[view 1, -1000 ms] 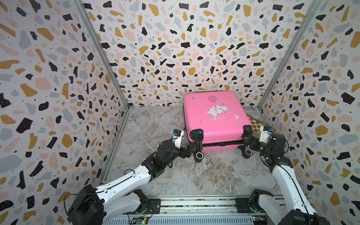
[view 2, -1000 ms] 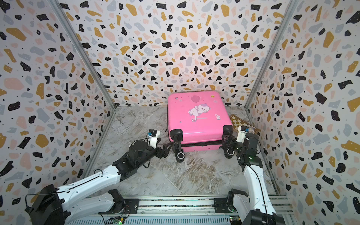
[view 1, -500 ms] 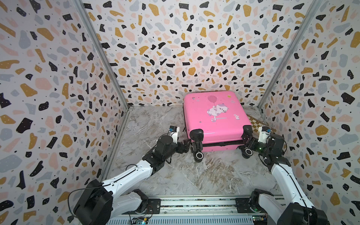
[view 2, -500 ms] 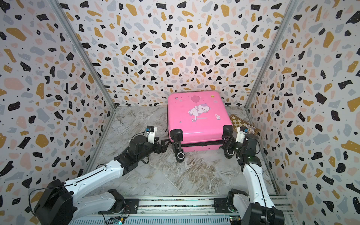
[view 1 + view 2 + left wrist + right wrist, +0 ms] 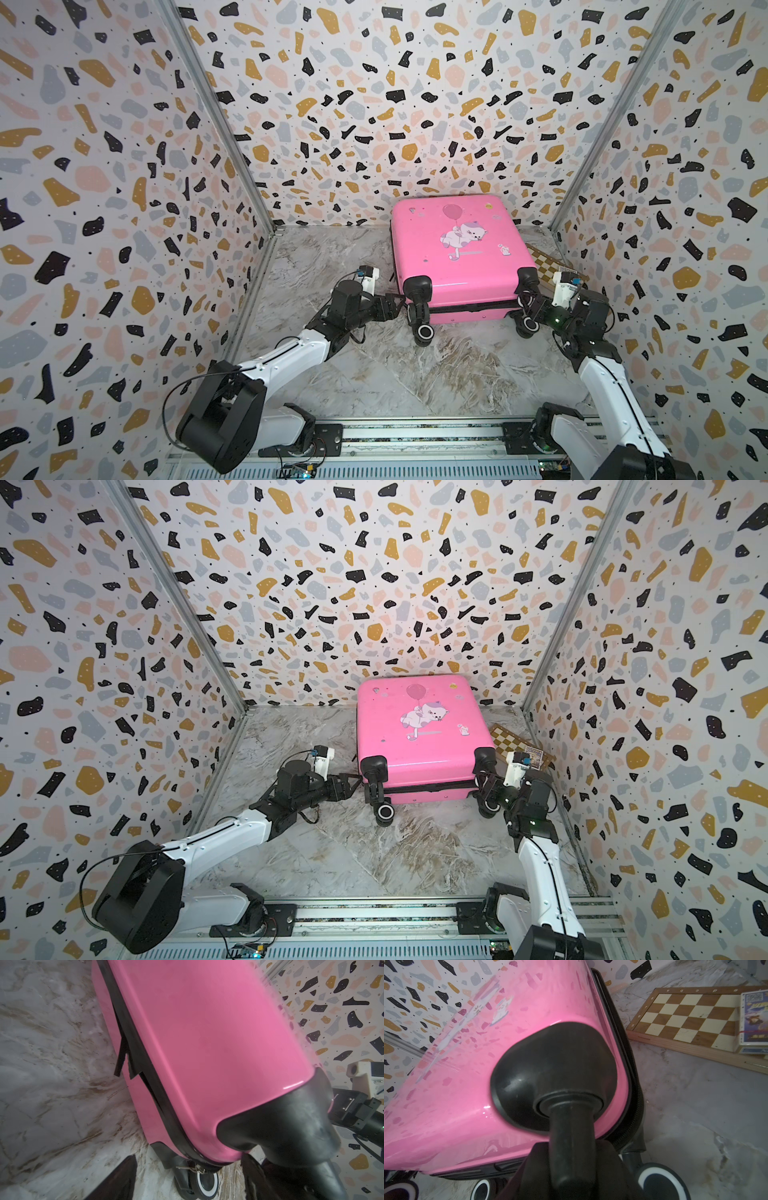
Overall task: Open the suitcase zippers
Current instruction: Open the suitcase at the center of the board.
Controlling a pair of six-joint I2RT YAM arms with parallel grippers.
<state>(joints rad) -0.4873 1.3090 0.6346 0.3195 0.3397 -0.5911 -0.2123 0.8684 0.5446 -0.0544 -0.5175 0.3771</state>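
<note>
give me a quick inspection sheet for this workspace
surface: marbled tabletop
job's things: pink suitcase lies flat, shut; black zipper band round its seam, pull at a near corner
clutter: chessboard beside the suitcase, printed box on it
grippers: left pincer open, by that pull; right pincer at a wheel leg, grip unclear
cables: black loop off the left arm
surroundings: terrazzo-print walls
</note>
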